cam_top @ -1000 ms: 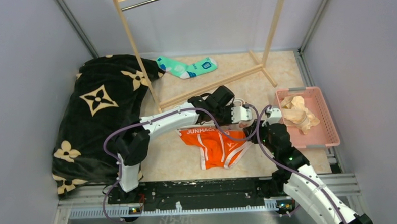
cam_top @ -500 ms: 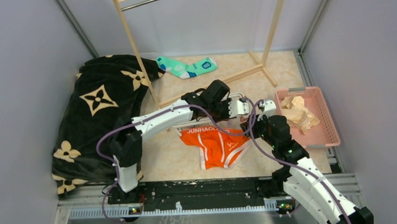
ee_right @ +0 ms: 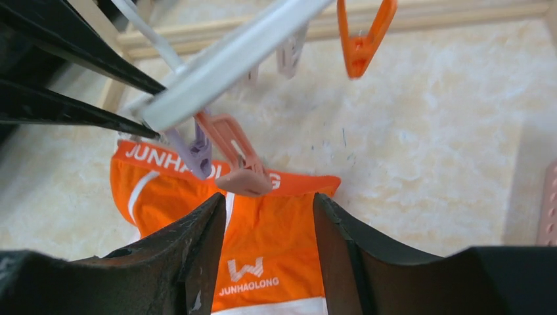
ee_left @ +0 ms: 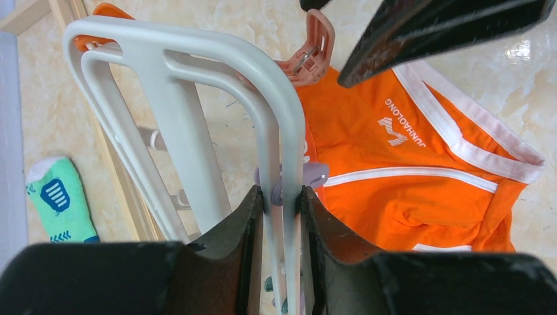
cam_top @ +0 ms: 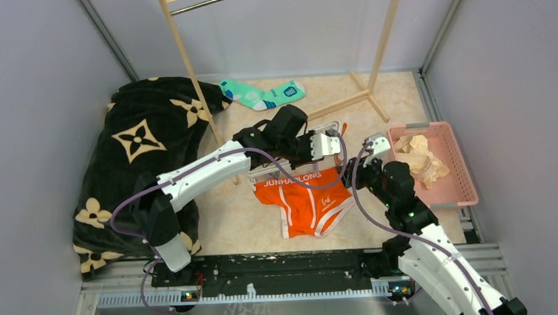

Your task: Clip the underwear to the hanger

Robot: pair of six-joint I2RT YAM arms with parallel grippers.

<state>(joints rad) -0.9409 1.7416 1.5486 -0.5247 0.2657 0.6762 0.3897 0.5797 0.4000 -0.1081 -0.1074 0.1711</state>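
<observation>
Top view, left gripper (cam_top: 329,142): clamped on the white hanger (cam_top: 263,176), which it holds above the table (cam_top: 229,216) near the foot of the wooden rack (cam_top: 183,55).
Top view, change: the left arm and the hanger have shifted toward the back since a second ago. The waistband lettering, then partly covered by the arm, now reads whole.
Top view, underwear (cam_top: 306,202): lies spread on the table with its waistband just under the hanger's near edge. Its place is almost unchanged.
Top view, right gripper (cam_top: 355,174): beside the waistband's right corner, slightly further back than before.
Left wrist view, fingers (ee_left: 249,230): closed on a bar of the hanger.
Left wrist view, salmon clip (ee_left: 312,49): at the waistband edge. Whether it bites the cloth cannot be told.
Right wrist view, fingers (ee_right: 197,256): spread apart with nothing between them, the underwear below.
Right wrist view, clips: the salmon clip and a purple clip (ee_right: 190,152) hang over the waistband. An orange clip (ee_right: 361,33) hangs free over bare table.
</observation>
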